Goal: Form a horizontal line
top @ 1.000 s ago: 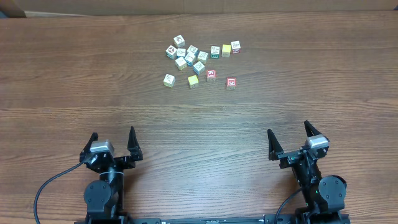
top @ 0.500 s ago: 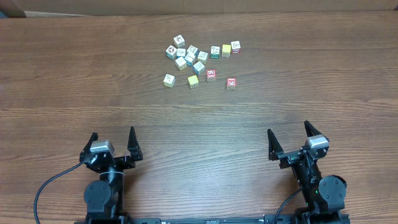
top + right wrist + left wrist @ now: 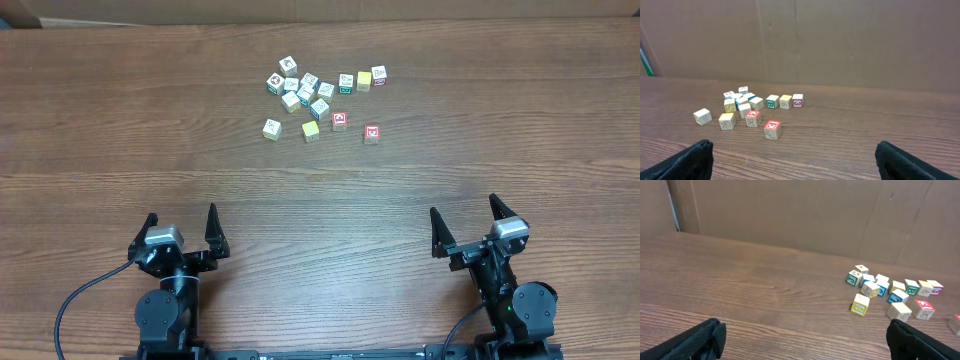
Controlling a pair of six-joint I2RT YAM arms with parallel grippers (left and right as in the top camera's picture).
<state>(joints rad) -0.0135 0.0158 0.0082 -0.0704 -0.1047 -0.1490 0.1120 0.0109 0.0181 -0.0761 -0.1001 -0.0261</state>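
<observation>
The horizontal line (image 3: pixel 311 130), four small cubes in a slightly uneven row, lies just on the robot's side of the loose cluster (image 3: pixel 308 88) of cubes. Well back from that cluster, the left gripper (image 3: pixel 181 215) and right gripper (image 3: pixel 463 207) stand released, jaws wide, holding nothing.

No word, number or brand can be read in any view. The small wooden cubes (image 3: pixel 320 107) in the upper middle of the overhead frame carry coloured marks on their faces, framed in red, green or blue. All are too small to tell whether they are letters or pictures. Even the nearest, a red-framed cube (image 3: pixel 772 129) left of centre in the right wrist view, shows only an illegible red sign.
</observation>
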